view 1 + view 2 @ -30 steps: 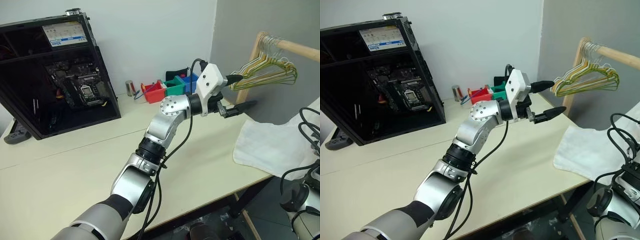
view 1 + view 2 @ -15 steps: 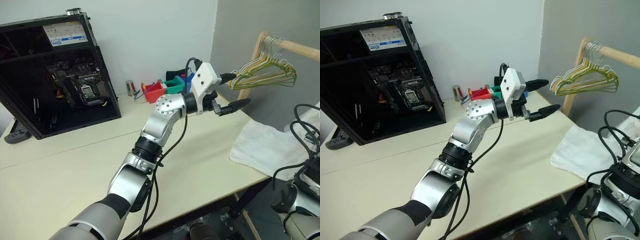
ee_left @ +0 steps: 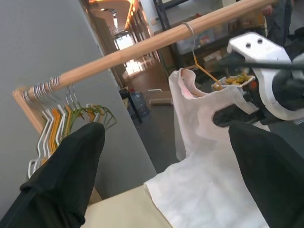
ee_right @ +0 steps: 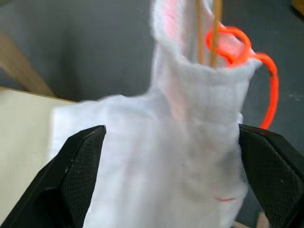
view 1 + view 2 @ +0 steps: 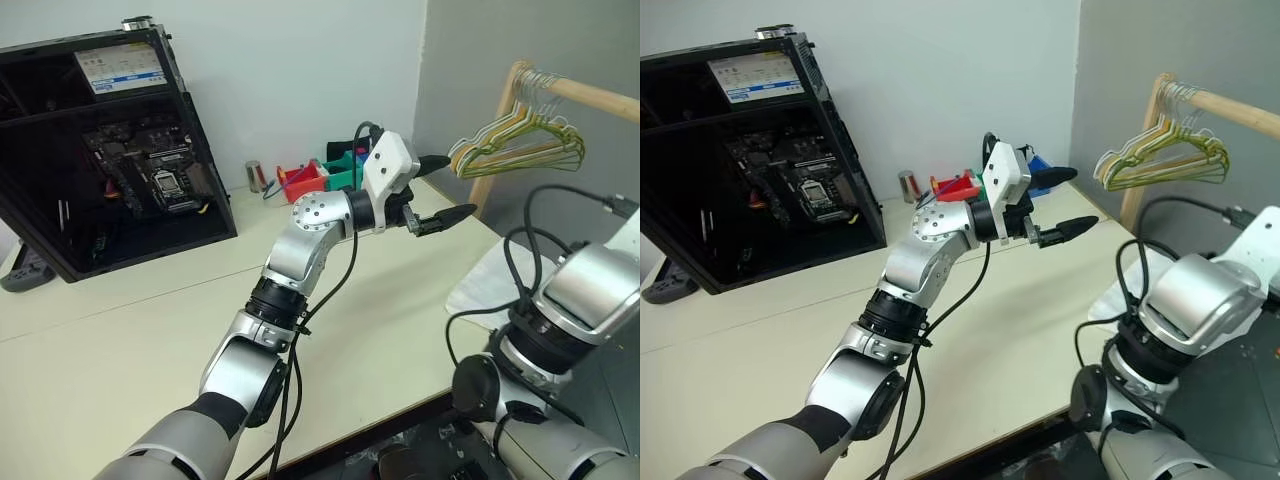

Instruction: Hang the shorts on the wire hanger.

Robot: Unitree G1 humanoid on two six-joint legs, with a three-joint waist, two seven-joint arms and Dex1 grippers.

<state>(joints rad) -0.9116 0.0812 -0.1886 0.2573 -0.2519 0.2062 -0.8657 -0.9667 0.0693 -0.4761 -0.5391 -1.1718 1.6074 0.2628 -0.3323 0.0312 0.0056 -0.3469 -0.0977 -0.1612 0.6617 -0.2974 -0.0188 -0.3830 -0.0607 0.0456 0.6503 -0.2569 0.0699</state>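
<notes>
The white shorts (image 3: 204,161) hang by their waistband on the tan wire hanger (image 3: 205,71), whose hook sits over the wooden rail (image 3: 142,45). Their lower part drapes onto the table corner (image 5: 478,285). In the right wrist view the orange drawstring (image 4: 243,45) loops beside the hanger wire (image 4: 213,28). My right gripper (image 4: 171,128) is open just in front of the shorts, with nothing held; it also appears beside the waistband (image 3: 235,90). My left gripper (image 5: 445,188) is open and empty above the table, pointing toward the rail, well short of the shorts.
A bunch of green, yellow and white hangers (image 5: 515,145) hangs at the far end of the rail. On the cream table (image 5: 120,340) stand an open black computer case (image 5: 100,150), coloured bins (image 5: 320,175) and a small metal can (image 5: 254,175). A grey partition is behind the rail.
My right arm has swung up and leftward into view and now covers much of the shorts on the table corner. The whole picture shifted a little; the left arm barely moved.
</notes>
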